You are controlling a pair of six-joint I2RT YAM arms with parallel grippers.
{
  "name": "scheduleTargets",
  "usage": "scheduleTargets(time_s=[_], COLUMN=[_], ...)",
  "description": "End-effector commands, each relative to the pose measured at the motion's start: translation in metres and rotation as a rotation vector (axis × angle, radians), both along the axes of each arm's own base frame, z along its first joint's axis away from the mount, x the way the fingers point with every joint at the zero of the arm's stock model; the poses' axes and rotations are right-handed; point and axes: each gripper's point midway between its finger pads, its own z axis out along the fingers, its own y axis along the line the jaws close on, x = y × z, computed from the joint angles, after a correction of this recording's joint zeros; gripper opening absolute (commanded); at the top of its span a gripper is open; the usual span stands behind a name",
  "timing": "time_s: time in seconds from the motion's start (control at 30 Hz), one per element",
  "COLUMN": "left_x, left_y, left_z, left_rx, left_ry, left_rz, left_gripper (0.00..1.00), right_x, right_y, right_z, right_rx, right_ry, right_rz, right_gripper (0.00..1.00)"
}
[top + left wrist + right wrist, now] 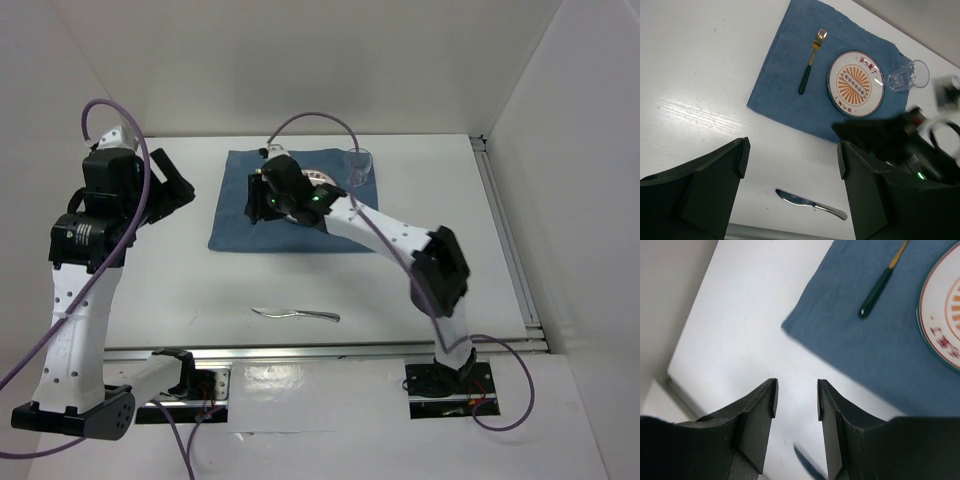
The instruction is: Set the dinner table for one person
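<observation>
The white dinner table (150,280) holds a blue placemat (235,228). On the mat lie a green-handled gold fork (810,65), an orange-patterned plate (856,83) and a clear glass (907,76) at its far right corner. A silver knife (296,315) lies on the bare table in front of the mat; it also shows in the left wrist view (810,203). My right gripper (796,397) is open and empty, hovering over the mat's near left part. My left gripper (792,160) is open and empty, raised at the left.
A metal rail (330,350) runs along the table's near edge and another down its right side (505,230). White walls close in the back and sides. My right arm (900,140) reaches across the mat and hides part of the plate from above.
</observation>
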Motion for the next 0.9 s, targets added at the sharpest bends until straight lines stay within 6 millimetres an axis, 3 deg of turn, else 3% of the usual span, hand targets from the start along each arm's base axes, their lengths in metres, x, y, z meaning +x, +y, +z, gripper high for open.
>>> scheduleTargets(time_s=[0.0,0.03,0.1,0.13,0.2,0.23,0.3,0.37,0.47,0.57,0.67,0.87], left_x=[0.001,0.003,0.005,0.005,0.01,0.009,0.012,0.013,0.012,0.012,0.013,0.01], left_y=[0.002,-0.002,-0.006,-0.011,-0.017,-0.019,-0.024,-0.026,-0.029,-0.029,-0.028,-0.024], left_z=[0.012,0.012,0.003,0.003,-0.011,-0.011,-0.018,-0.024,-0.028,-0.028,-0.02,-0.024], left_rx=[0.024,0.012,0.003,-0.01,-0.023,-0.03,-0.044,-0.05,-0.06,-0.06,-0.048,-0.038], left_ry=[-0.052,-0.059,-0.041,-0.04,0.004,0.004,0.028,0.047,0.056,0.056,0.036,0.056], left_rz=[-0.014,-0.034,-0.053,-0.076,-0.101,-0.113,-0.134,-0.144,-0.161,-0.161,-0.159,-0.143], left_gripper=[0.89,0.89,0.89,0.89,0.89,0.89,0.89,0.89,0.87,0.87,0.87,0.87], right_x=[-0.043,-0.064,-0.106,-0.133,-0.167,-0.181,-0.208,-0.222,-0.233,-0.243,-0.238,-0.211], right_y=[-0.064,-0.081,-0.102,-0.112,-0.132,-0.139,-0.157,-0.165,-0.174,-0.163,-0.153,-0.14], right_z=[0.008,-0.021,-0.027,-0.048,-0.063,-0.063,-0.085,-0.094,-0.115,-0.128,-0.144,-0.168], right_rx=[-0.214,-0.276,-0.327,-0.381,-0.45,-0.455,-0.524,-0.566,-0.656,-0.673,-0.689,-0.733], right_ry=[-0.085,-0.03,0.033,0.083,0.161,0.188,0.273,0.308,0.353,0.337,0.296,0.193], right_rz=[0.127,0.182,0.28,0.333,0.382,0.396,0.432,0.454,0.489,0.542,0.577,0.558], right_gripper=[0.48,0.48,0.56,0.59,0.61,0.62,0.62,0.66,0.73,0.77,0.76,0.72])
